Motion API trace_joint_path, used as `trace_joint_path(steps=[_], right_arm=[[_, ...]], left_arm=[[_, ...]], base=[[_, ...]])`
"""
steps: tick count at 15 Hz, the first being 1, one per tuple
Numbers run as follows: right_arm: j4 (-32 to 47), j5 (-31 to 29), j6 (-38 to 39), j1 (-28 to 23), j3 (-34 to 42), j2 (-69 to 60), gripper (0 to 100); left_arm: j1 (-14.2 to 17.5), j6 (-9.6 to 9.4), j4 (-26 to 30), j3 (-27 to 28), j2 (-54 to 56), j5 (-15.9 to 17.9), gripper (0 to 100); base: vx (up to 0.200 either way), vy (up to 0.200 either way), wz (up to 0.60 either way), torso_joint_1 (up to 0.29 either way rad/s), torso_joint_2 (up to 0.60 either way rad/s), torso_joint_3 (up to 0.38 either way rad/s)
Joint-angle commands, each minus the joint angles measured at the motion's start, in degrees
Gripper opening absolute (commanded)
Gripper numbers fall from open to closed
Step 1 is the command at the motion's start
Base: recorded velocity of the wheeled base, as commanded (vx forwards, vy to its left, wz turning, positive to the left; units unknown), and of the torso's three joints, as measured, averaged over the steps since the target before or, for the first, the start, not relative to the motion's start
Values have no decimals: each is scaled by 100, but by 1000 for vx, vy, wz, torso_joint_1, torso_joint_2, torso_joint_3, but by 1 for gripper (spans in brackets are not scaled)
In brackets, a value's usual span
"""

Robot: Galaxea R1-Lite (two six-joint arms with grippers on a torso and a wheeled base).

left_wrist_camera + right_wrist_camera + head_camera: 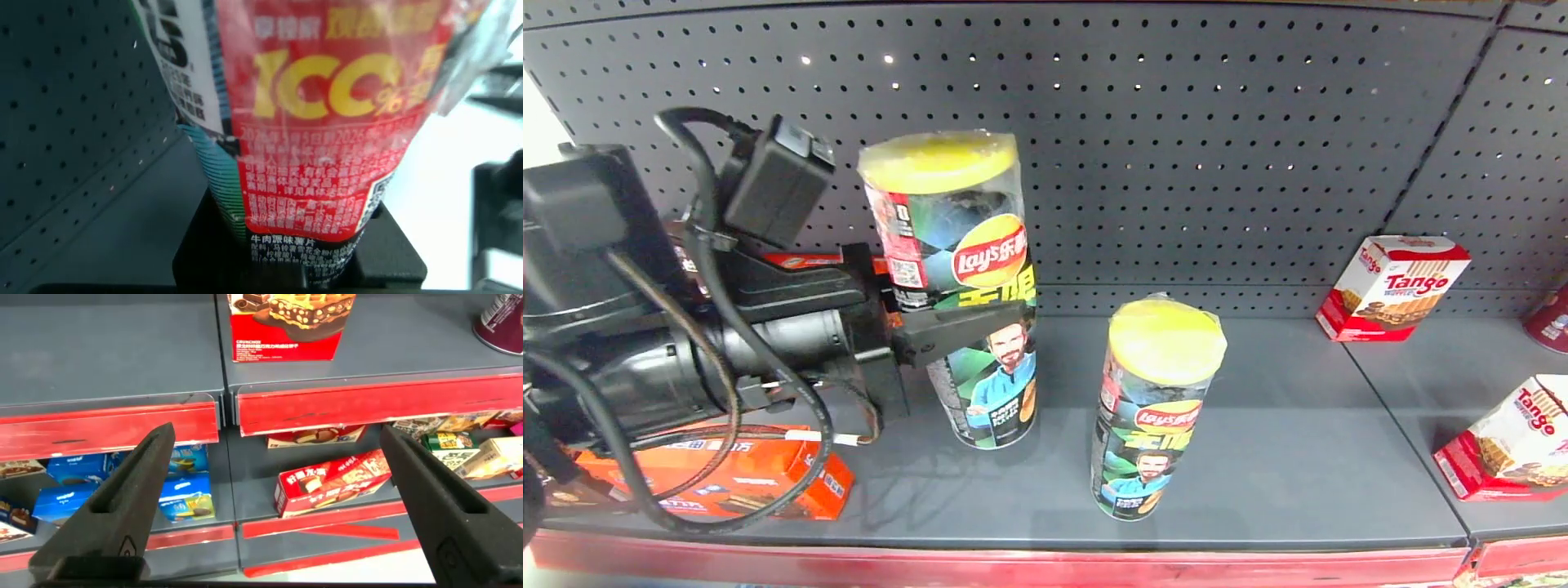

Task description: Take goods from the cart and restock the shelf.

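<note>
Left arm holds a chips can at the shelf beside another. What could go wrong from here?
1. The held can is tall and clamped mid-body by the left gripper; if its base isn't flat on the shelf, release could topple it.
2. The second can stands close by and might get knocked.
3. The orange box lies under the arm and could get dragged.

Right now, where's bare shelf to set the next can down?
Widest bare patch: the shelf between the standing can and the rear wafer box, back to the pegboard. It narrows toward the front wafer box. The left end is crowded: left gripper, its held can, and the orange box.
</note>
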State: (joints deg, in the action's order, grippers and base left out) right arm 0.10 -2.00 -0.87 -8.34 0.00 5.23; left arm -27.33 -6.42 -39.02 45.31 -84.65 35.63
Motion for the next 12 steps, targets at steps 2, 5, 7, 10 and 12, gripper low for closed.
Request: trace_joint_path(steps=[2, 5, 7, 10, 12], right_arm=[[-1, -2, -1, -1, 0, 40, 100], [-1, -2, -1, -1, 0, 40, 100], [-1, -2, -1, -1, 0, 40, 100], [-1, -2, -1, -1, 0, 40, 100], [-1, -2, -1, -1, 0, 40, 100]], left_arm=[[-53, -280, -27, 92, -790, 49, 0], [-88, -280, -27, 584, -1440, 295, 0], [-62, -140, -44, 1243, -2047, 365, 0], [-27, -87, -44, 1946, -2627, 374, 0], [44, -43, -53, 2535, -3084, 383, 0]], base=[[0, 0, 0, 0, 0, 0], [0, 0, 0, 0, 0, 0], [0, 0, 0, 0, 0, 0], [0, 0, 0, 0, 0, 0], [0, 0, 0, 0, 0, 0]])
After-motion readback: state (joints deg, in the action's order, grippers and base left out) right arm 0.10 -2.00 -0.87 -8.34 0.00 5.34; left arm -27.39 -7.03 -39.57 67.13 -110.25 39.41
